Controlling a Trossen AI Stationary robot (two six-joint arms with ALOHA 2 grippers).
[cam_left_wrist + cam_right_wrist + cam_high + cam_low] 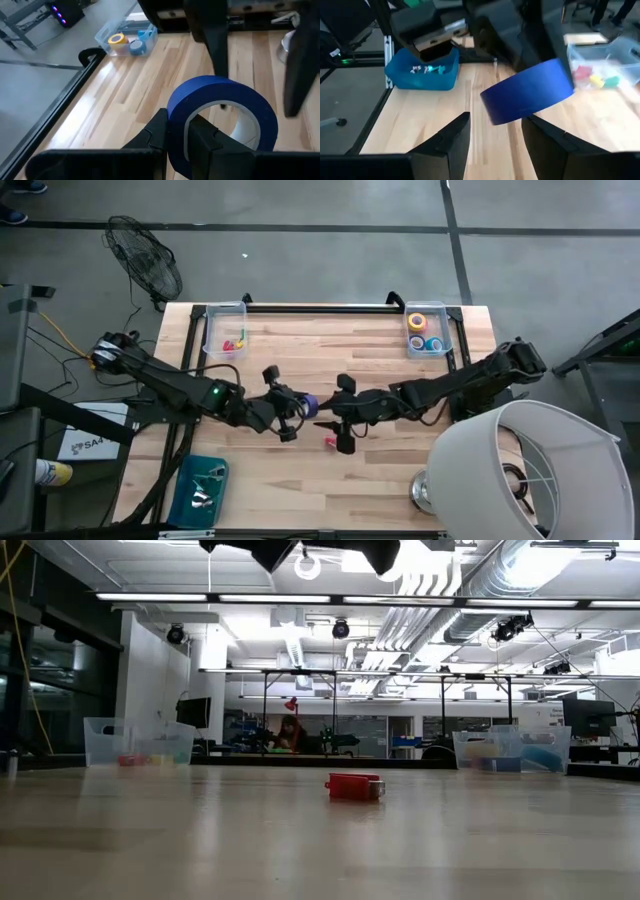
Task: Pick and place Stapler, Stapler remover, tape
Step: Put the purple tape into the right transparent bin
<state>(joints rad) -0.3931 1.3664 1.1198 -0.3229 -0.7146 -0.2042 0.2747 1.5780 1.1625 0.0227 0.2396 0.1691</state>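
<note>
Left gripper (pixel 177 135) clamped on blue tape roll (pixel 220 117) wall, mid-table, lifted; right gripper (pixel 495 137) fingers apart just beside it. Risk: handover fumble, roll drops onto red stapler (pixel 355 787) nr table middle

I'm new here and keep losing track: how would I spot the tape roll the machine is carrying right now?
Start at the middle of the wooden table, where the two dark arms meet. The left pincer is clamped on the wall of a blue tape roll, held up off the table. The other tape rolls lie in the clear bin at the far right corner; this is the only one out in the air.
</note>
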